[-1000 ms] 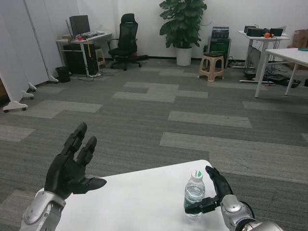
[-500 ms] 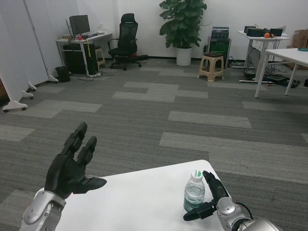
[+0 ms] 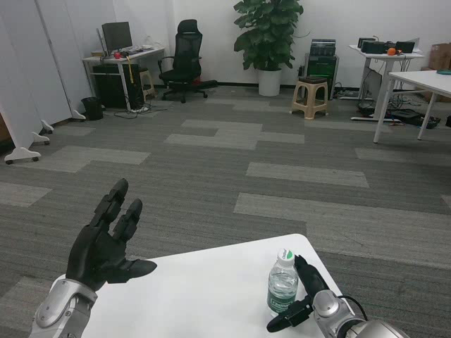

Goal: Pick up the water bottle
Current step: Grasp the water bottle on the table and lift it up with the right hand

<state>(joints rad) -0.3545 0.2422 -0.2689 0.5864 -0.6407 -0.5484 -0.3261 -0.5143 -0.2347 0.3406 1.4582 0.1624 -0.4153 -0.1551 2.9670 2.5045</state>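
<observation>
Right hand [image 3: 304,301] sits at the water bottle [image 3: 282,284], on the side away from the left arm, with one dark finger reaching across in front of the bottle's base and another rising just behind its shoulder. Compared with a second ago it has dropped lower and drawn nearer the robot's body, and the bottle has shifted only very slightly to the left. The fingers bracket the bottle loosely rather than wrapping it; whether they truly press on it I cannot tell, so the hand reads as parted, cupping, not yet clenched.

The bottle stands upright on the bench near its far right corner, white cap on, clear body with a green label, base apparently on the surface.

Left hand [image 3: 106,243] hangs raised well to the other side of the bottle, fingers spread, holding nothing, unchanged over the last second.

My judgement: the grasp is being set up but is not secure. The small shift suggests the bottle is being nudged instead of gripped, and a lift now could tip or slide it off the corner. The fingers need to close round the body first.
</observation>
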